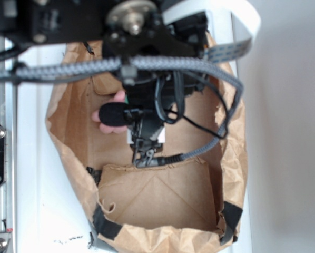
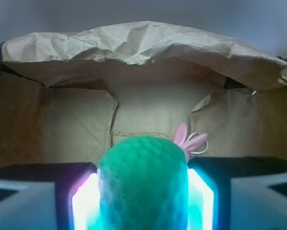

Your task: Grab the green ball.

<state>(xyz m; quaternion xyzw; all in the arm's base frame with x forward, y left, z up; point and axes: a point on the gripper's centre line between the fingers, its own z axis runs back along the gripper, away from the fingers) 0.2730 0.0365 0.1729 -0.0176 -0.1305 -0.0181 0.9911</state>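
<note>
Gripper [image 2: 142,201] inside brown paper bag [image 2: 134,43], fingers clamped on green ball [image 2: 143,182]; pink plush bunny [image 2: 190,142] ears just behind ball.

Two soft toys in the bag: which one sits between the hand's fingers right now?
The green ball, the ribbed teal sphere filling the gap in the hand. The pink plush bunny lies behind it; its ears show.

**Arm reaching down into the open paper bag**

The paper bag [image 1: 147,211] lies open on the table [image 1: 36,211], with the arm reaching inside. In the wrist view the green ball [image 2: 143,187] sits between the two fingers [image 2: 83,206] of the gripper [image 2: 143,201], touching both. Just behind the ball, to its right, the plush bunny's [image 2: 189,141] ears show against the bag's floor.
</note>
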